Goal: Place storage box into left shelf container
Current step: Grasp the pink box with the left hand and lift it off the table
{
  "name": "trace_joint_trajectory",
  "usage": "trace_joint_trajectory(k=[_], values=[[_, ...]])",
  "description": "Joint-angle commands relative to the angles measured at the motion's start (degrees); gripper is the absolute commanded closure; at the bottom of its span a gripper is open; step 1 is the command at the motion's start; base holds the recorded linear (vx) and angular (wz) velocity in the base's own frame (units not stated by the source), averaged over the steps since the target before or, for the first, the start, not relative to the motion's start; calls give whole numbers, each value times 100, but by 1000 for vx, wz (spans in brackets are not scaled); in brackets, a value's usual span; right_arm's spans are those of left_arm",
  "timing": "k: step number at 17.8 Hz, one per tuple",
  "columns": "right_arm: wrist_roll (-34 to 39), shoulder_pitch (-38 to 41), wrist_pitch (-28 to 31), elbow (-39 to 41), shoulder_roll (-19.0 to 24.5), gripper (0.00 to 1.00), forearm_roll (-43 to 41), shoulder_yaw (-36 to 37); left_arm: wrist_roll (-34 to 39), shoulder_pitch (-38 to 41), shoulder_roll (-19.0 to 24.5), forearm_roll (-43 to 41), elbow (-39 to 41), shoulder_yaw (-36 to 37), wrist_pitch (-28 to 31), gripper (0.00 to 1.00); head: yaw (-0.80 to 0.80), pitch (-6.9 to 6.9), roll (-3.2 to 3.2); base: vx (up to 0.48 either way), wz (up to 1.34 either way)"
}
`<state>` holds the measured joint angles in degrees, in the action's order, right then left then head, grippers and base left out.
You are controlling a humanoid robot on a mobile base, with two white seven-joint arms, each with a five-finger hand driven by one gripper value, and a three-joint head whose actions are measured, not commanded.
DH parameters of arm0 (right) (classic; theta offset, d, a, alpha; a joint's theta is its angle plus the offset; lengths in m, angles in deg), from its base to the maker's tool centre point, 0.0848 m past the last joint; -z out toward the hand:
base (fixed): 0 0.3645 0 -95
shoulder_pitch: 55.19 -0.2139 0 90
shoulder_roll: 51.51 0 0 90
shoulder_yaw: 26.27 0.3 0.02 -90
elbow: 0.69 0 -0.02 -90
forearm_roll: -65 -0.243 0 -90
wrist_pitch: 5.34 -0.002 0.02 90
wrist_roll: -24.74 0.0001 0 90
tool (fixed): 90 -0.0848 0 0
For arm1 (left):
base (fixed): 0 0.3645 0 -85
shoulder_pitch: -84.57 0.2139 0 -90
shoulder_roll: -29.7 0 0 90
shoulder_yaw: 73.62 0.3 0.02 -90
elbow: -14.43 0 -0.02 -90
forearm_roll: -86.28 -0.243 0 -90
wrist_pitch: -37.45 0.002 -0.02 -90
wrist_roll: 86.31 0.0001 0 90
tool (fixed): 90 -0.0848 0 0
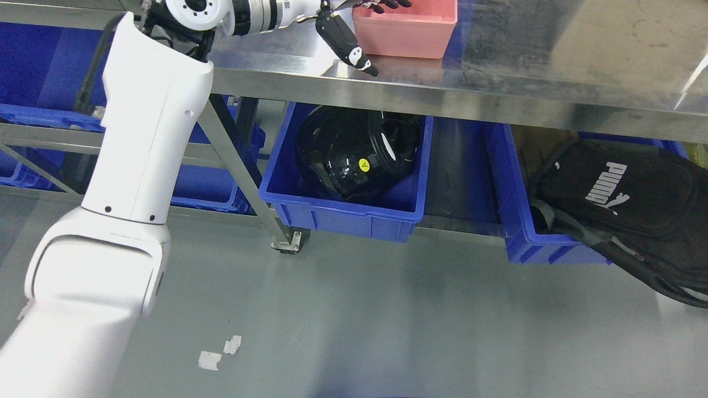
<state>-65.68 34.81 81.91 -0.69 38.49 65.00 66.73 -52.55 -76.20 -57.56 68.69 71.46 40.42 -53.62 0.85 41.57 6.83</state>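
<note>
Beside the left hand [354, 33] sits the storage box [406, 34].

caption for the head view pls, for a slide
Left hand reaches the pink storage box on the steel table, above blue bins on the lower shelf.

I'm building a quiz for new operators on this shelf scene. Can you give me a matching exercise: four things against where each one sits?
Things:
1. pink storage box
2. black helmet
3. black backpack
4. paper scraps

Places:
A. on the grey floor
B. in the middle blue bin under the shelf
C. on the steel shelf top, at the left hand
D. hanging out of the right blue bin

Pairs: 1-C, 2-B, 3-D, 4-A
</note>
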Motion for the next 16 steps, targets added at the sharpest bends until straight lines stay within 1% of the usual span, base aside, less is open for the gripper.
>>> trace_joint_trajectory(k=[1, 3, 6, 7, 9, 10, 11, 12, 14, 15, 16], values=[[24, -17, -6, 100, -100, 0, -123, 0, -150, -112, -173, -130, -859, 303, -7, 20, 0, 0, 0, 0, 0], [24, -26, -6, 100, -100, 0, -123, 0, -238, -130, -173, -121, -895, 268, -7, 30, 0, 0, 0, 0, 0], [24, -26, -15, 100, -100, 0, -123, 0, -300, -121, -173, -121, -921, 163, -16, 41, 0, 0, 0, 4, 33], [24, -18, -6, 100, -100, 0, -123, 0, -300, -121, -173, -113, -921, 6, -33, 48, 0, 0, 0, 7, 50], [24, -18, -6, 100, -100, 0, -123, 0, -300, -86, -173, -104, -921, -634, -200, 80, 0, 0, 0, 3, 26], [33, -26, -6, 100, -100, 0, -123, 0, -300, -86, -173, -104, -921, -872, -322, 89, 0, 0, 0, 0, 0], [24, -18, -6, 100, -100, 0, -123, 0, -300, -86, -173, -104, -921, -1066, -428, 95, 0, 0, 0, 0, 0], [33, -17, -6, 100, -100, 0, -123, 0, -282, -69, -173, -78, -921, -1268, -481, 99, 0, 0, 0, 0, 0], [24, -26, -6, 100, -100, 0, -123, 0, -256, 1, -173, -7, -913, -1830, -578, 100, 0, 0, 0, -3, -15], [24, -18, -6, 100, -100, 0, -123, 0, -247, 45, -173, 150, -913, -2102, -639, 100, 0, 0, 0, -2, -48], [24, -26, -6, 100, -100, 0, -123, 0, -238, 98, -173, 569, -913, -2340, -710, 100, 0, 0, 0, -2, -48]])
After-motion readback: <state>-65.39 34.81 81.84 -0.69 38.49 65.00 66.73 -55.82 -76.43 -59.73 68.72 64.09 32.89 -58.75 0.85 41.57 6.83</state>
